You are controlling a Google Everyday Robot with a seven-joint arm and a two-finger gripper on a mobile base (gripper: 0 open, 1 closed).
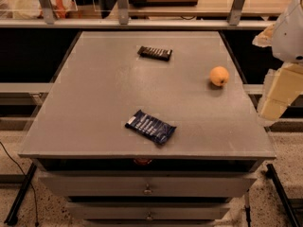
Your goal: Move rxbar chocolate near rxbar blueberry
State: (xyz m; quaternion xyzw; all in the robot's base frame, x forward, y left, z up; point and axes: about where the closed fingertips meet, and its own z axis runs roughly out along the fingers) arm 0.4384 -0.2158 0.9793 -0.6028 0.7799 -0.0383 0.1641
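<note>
The rxbar chocolate [155, 53] is a slim black bar lying flat at the far middle of the grey table [94, 103]. The rxbar blueberry [150, 126] is a dark navy wrapper with white lettering, lying flat near the table's front edge, well apart from the black bar. My gripper [274, 103] hangs at the right edge of the view, beside the table's right side and away from both bars; only part of the pale arm shows.
An orange fruit [219, 75] sits on the right part of the table. Drawers [147, 188] run below the front edge. A metal rail and shelf with clutter [142, 4] stand behind the table.
</note>
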